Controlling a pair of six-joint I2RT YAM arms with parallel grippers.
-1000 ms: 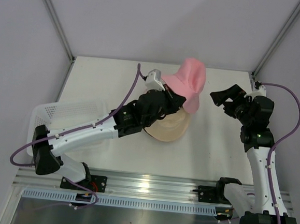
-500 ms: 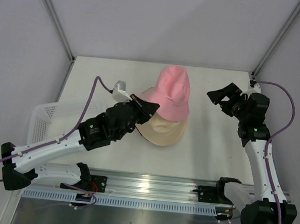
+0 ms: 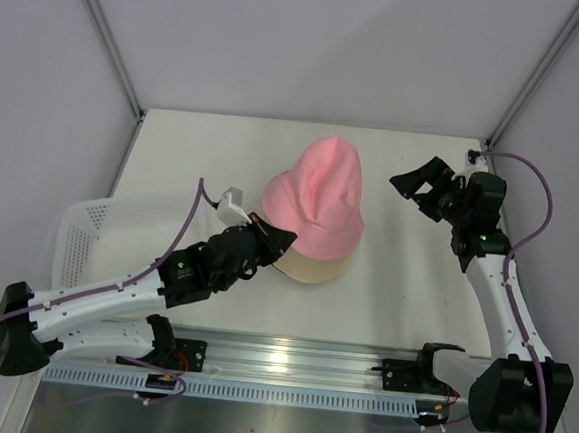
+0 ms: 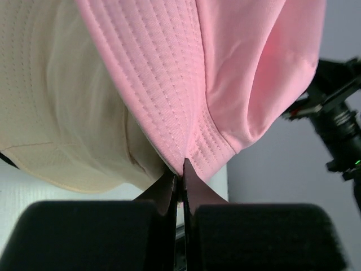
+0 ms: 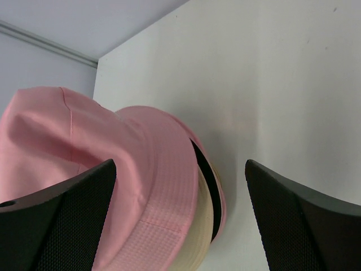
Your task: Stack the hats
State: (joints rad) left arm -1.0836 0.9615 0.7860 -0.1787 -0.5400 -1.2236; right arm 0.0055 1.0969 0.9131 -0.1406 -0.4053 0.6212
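Pink hat (image 3: 316,197), pinched tight at its brim by the left end effector (image 3: 284,239), is still held over the beige hat (image 3: 315,270) on the table (image 3: 214,150). The right end effector (image 3: 418,192) hangs wide open and empty.

A robotics lab test cell: plain pale enclosure walls (image 3: 313,48), grey metal corner posts (image 3: 108,37), and a white tabletop (image 3: 404,286) edged by a silver aluminium mounting rail (image 3: 288,362).

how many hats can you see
4, in one pile: pink hat on top, its brim pinched by the left pincer; beige hat beneath; a black hat showing only as a thin edge under that; another pink brim at the bottom. More could be hidden.
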